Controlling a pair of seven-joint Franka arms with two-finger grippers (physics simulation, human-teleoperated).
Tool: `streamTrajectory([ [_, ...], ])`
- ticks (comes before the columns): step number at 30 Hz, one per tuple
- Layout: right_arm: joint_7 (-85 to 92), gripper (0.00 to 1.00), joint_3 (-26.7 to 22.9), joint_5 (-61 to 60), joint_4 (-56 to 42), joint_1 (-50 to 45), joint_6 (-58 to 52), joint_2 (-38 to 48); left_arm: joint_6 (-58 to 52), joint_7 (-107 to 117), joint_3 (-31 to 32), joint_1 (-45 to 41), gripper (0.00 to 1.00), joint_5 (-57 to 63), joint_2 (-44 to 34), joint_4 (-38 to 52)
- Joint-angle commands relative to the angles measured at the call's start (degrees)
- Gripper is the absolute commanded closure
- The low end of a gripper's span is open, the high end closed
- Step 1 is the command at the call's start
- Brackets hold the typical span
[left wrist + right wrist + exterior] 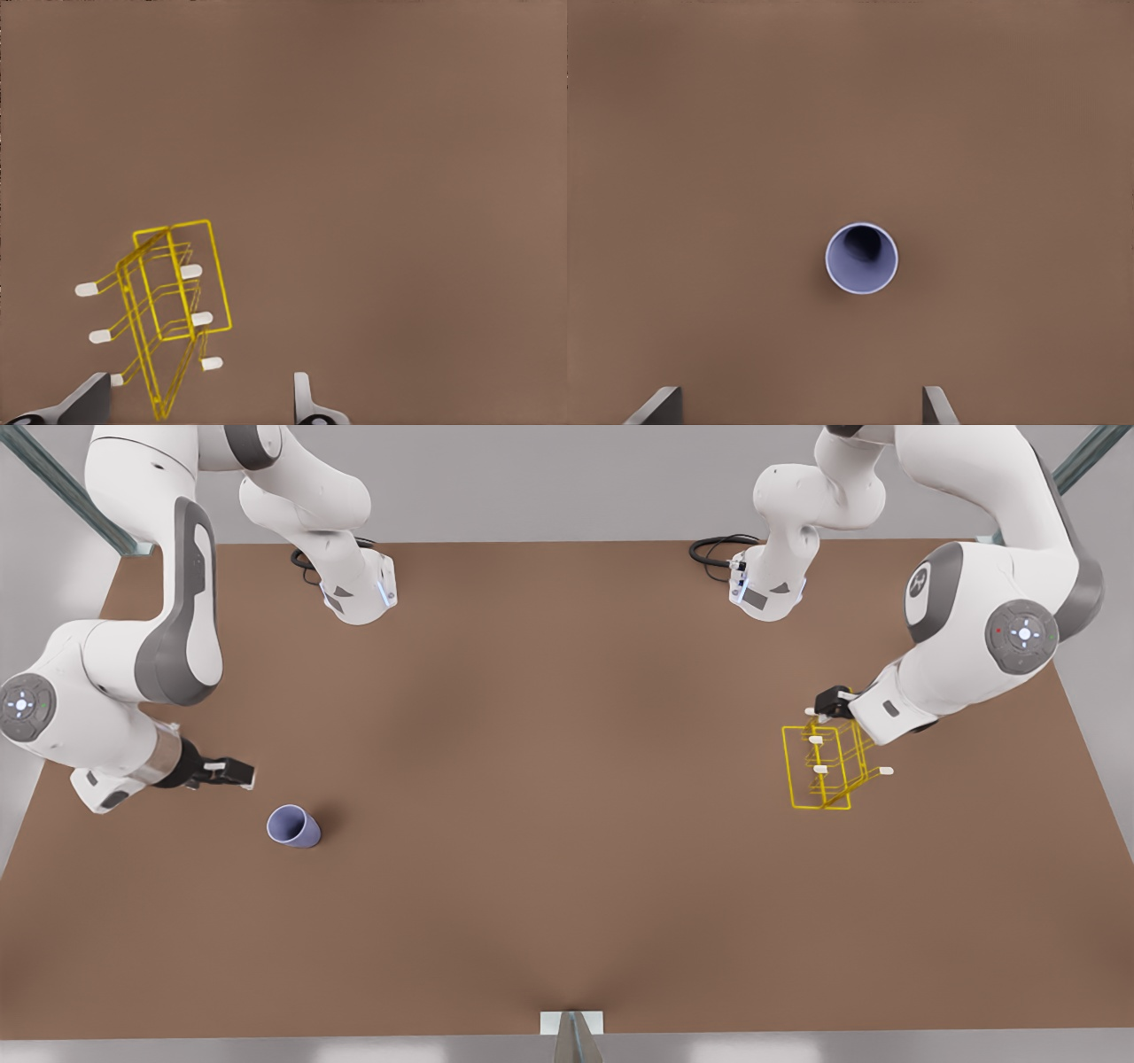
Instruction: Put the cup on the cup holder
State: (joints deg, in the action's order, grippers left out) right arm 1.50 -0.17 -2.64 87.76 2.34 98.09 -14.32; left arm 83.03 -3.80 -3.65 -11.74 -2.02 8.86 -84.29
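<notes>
Cup (293, 825) upright on brown table (567, 797), mouth up, lavender-blue, no handle, at the front view's left. Seen straight down the rim in right wrist view (861, 258). Right gripper (232, 772) just beside cup, up and toward the front view's left of it, not touching; fingers (656, 405) spread wide, nothing held. Cup holder (828, 766) well apart from cup, far across table at the front view's right; yellow wire, white-capped prongs, standing on table (173, 305). Left gripper (831, 703) close above holder's far edge; fingers (306, 403) parted wide, empty.
</notes>
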Motion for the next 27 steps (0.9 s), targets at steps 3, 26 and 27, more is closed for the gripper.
streamTrajectory([
  [3,1.22,0.00,0.00,0.00,0.30,0.30,4.92,-0.01,-0.50,-0.85,-0.13,0.05,0.00,0.26,0.54,0.53],
  [26,4.92,0.00,0.17,0.18,11.12,-3.57,24.43,-11.70,-4.98,-1.38,-1.36,0.58,0.00,2.54,1.15,-1.32],
  [27,4.92,0.00,0.17,0.18,12.08,-3.57,24.78,-11.61,-4.98,-1.38,-1.36,0.58,0.00,2.54,1.15,-1.32],
])
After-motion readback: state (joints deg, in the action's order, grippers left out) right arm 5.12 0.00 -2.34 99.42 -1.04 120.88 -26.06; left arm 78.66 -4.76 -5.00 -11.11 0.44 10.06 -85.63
